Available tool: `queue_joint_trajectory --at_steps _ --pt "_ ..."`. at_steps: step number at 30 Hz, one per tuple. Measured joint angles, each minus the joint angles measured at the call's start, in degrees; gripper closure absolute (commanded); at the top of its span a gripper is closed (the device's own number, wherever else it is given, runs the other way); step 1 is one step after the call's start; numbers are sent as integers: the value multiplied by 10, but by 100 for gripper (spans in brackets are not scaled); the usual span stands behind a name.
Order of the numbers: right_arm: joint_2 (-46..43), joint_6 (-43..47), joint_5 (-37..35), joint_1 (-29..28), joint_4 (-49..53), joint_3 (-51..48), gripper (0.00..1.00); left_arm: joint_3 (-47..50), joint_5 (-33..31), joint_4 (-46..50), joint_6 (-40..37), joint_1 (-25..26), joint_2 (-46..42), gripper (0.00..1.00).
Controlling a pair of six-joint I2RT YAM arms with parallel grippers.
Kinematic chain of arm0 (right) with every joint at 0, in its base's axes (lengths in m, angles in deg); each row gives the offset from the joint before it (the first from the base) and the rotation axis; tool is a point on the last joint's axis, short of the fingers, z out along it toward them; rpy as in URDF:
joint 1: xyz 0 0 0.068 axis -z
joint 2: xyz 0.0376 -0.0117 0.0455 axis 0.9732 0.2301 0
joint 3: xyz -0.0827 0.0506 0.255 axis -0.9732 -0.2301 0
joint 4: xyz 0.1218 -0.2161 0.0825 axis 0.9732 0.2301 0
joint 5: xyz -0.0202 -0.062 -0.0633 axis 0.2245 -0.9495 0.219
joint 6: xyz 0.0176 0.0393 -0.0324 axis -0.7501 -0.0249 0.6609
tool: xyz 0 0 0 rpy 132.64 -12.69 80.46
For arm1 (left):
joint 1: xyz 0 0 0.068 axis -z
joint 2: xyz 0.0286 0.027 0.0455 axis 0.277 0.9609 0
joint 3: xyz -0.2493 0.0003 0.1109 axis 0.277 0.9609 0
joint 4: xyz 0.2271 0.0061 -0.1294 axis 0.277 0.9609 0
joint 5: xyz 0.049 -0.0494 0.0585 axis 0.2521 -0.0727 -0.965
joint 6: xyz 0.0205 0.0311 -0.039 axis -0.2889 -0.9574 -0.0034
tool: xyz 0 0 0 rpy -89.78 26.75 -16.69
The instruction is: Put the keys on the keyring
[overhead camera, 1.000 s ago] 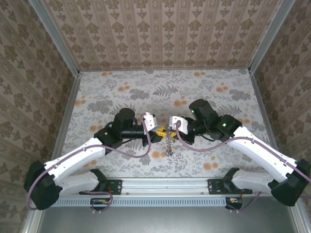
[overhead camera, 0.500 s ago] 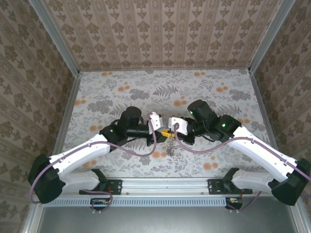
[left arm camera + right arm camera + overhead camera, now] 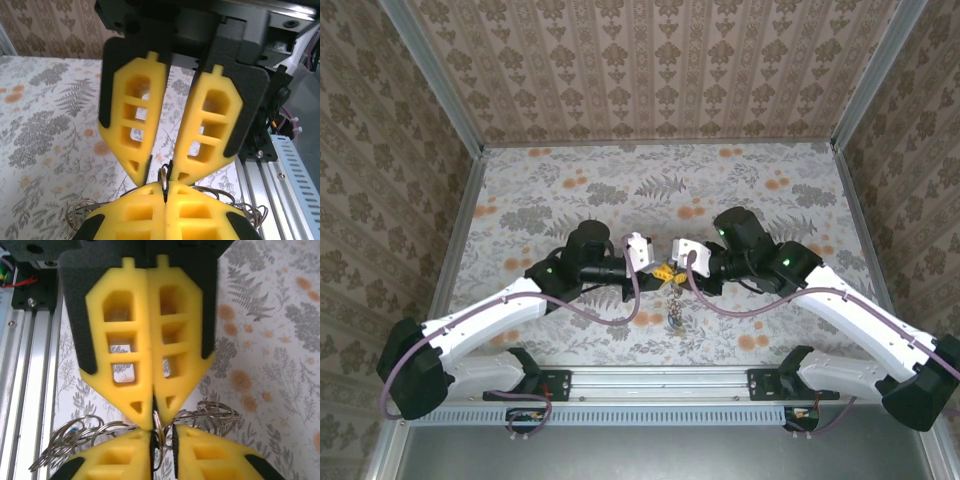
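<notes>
Both grippers meet tip to tip above the table's middle. My left gripper is shut, its yellow fingers pinching a thin metal loop of the keyring. The keyring's bunch of wire loops spreads behind the fingers and hangs down as a short chain. My right gripper faces it with its jaws slightly apart. The same loop stands in the gap between them, loose. The keys are hidden: I cannot pick them out among the loops and fingertips.
The flower-patterned table lies below, with patterned walls on three sides. The aluminium rail carrying both arm bases runs along the near edge, close below the hanging chain.
The left arm moved right to meet the right gripper and its jaws closed on the loop. The right gripper's jaws, shut before, have parted a little. The hanging chain shifted slightly right and down.
</notes>
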Motion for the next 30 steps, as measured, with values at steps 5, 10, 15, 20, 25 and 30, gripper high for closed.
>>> queue_joint_trajectory --at_steps 5,10,15,20,25,30 --pt "-27 -50 66 36 -54 -28 82 44 13 -95 37 -9 -27 100" --pt "-28 -91 99 42 -97 -48 87 87 19 -190 79 -18 -33 100" --pt "-18 -126 120 47 -131 -59 85 92 20 -220 98 -23 -27 100" --pt "-17 -153 146 54 -154 -65 91 100 23 -246 103 -26 -27 100" --pt "-13 -164 164 58 -155 -65 100 108 24 -258 103 -27 -28 100" --pt "-14 -156 163 57 -152 -65 100 110 22 -250 98 -27 -34 100"
